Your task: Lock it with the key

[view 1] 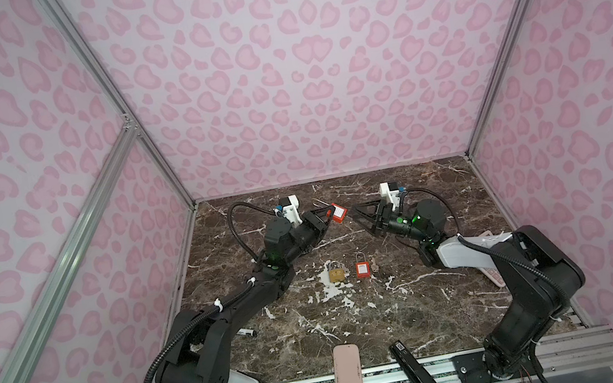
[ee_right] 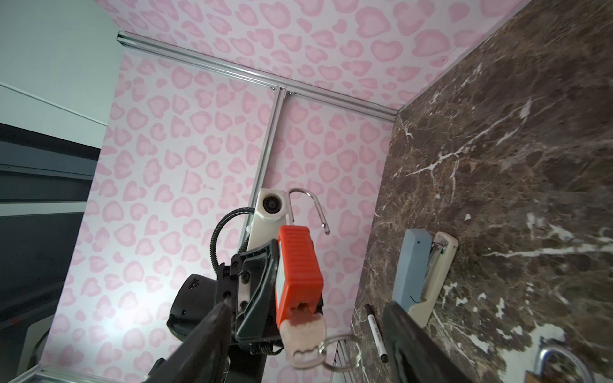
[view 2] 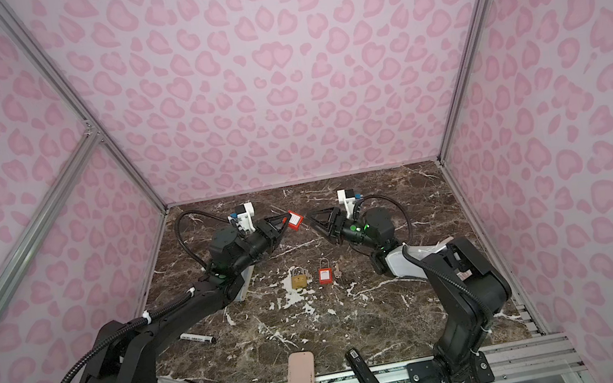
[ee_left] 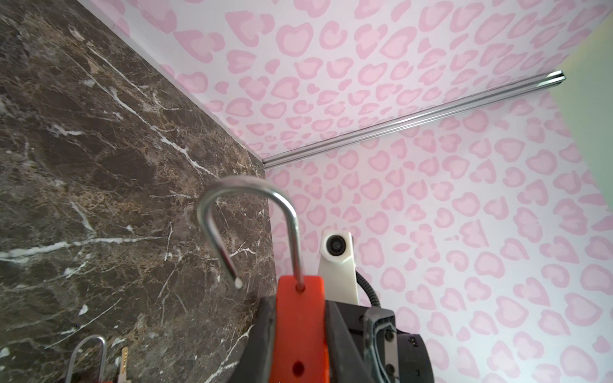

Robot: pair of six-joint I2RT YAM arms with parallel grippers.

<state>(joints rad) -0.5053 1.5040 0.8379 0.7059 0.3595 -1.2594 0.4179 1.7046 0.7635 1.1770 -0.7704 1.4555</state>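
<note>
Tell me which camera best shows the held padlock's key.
The right wrist view: up close, the key sticks out of the red padlock. The left wrist view shows only the padlock and its shackle; in both top views the key is indistinct.

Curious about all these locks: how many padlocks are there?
3. One red padlock in the left gripper, a brass padlock on the table, a second red padlock beside it. Others may be hidden.

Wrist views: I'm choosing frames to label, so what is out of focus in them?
Left wrist view: the shackle is soft at its bend, the table sharp. Right wrist view: the key is blurred, the near fingers more so; the padlock is sharp.
</note>
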